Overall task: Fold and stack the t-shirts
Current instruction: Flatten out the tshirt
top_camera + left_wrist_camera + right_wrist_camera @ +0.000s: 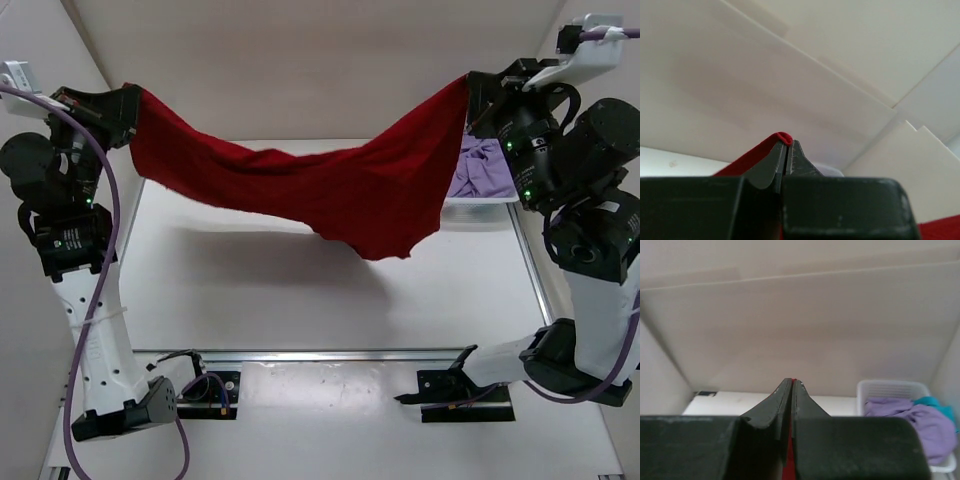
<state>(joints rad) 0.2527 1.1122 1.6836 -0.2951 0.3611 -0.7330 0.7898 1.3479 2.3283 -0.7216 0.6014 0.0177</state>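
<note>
Above the white worktop [300, 310], the wrinkly red cloth t-shirt [330, 190] sags between your left end effector [130, 112] and right end effector [474, 98], both clamped on it; lower evenly, keeping it taut.

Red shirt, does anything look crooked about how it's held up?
Yes. The red shirt sags between the left pincer and right pincer, and one flap droops lowest right of centre, so it hangs uneven.
</note>
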